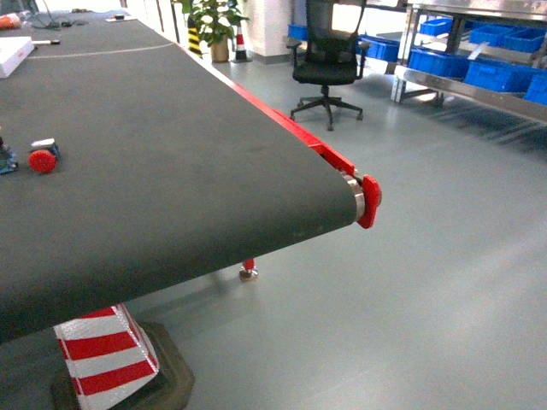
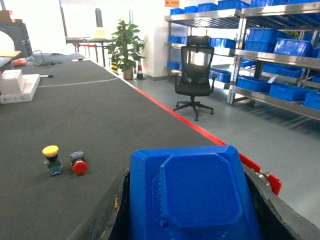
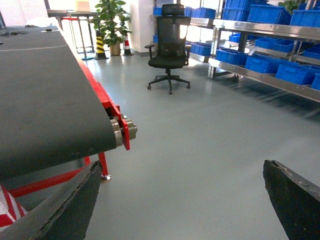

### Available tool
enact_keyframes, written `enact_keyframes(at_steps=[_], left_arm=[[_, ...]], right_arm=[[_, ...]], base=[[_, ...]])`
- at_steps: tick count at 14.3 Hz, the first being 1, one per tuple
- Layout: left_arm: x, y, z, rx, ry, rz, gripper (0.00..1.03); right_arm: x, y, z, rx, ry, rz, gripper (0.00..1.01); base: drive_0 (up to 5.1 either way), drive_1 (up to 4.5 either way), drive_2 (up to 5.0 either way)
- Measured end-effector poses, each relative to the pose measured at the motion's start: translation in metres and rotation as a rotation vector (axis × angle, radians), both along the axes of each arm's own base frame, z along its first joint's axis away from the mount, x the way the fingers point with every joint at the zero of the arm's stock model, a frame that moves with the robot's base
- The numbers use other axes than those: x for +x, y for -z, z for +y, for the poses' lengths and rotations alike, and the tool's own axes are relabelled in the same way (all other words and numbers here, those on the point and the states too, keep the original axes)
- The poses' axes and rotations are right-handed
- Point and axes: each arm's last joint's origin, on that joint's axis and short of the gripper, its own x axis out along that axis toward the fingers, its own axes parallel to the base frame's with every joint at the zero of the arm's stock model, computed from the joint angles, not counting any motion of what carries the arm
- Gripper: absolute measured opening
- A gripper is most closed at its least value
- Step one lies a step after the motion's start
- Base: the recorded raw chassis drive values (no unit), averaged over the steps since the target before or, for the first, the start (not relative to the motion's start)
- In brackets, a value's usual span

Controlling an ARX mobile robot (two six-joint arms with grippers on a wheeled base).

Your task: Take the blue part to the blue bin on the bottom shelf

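Observation:
The blue part, a chunky moulded block with an octagonal raised face, fills the lower left wrist view. My left gripper is shut on it, its dark fingers pressing both sides, above the dark belt's right end. My right gripper hangs open over the grey floor beside the belt's end, with nothing between its fingers. Neither gripper shows in the head view. Across the floor stands the steel rack; its bottom shelf carries blue bins. The wrist views show the bottom shelf and the bins too.
The dark conveyor belt has a red side rail and end roller. A red push button and a yellow one lie on it. An office chair, a potted plant and a red-white striped post stand on the floor.

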Motion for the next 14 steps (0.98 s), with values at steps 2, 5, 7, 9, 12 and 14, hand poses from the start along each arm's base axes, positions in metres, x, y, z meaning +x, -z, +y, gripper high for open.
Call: enact_keyframes(at_steps=[2, 5, 7, 9, 12, 14], left_arm=[[0.0, 0.0, 0.0, 0.0, 0.0, 0.0, 0.44], [0.0, 0.0, 0.0001, 0.0, 0.0, 0.0, 0.44], [0.0, 0.0, 0.0, 0.0, 0.0, 0.0, 0.44], [0.0, 0.0, 0.0001, 0.0, -0.001, 0.0, 0.44], [0.0, 0.0, 0.0001, 0.0, 0.0, 0.0, 0.44], [0.0, 0.0, 0.0001, 0.0, 0.0, 0.0, 0.44]], right_arm=[[0.0, 0.0, 0.0, 0.0, 0.0, 0.0, 0.98], [0.0, 0.0, 0.0, 0.0, 0.0, 0.0, 0.98], [0.0, 0.0, 0.0, 0.0, 0.0, 0.0, 0.98], [0.0, 0.0, 0.0, 0.0, 0.0, 0.0, 0.98], [0.0, 0.0, 0.0, 0.0, 0.0, 0.0, 0.98], [0.0, 0.0, 0.0, 0.0, 0.0, 0.0, 0.98]], base=[[-1.4, -1.45, -1.4], [-1.4, -1.45, -1.4], [-1.4, -1.45, -1.4], [-1.4, -1.45, -1.4], [-1.4, -1.45, -1.4], [-1.4, -1.45, -1.4]])
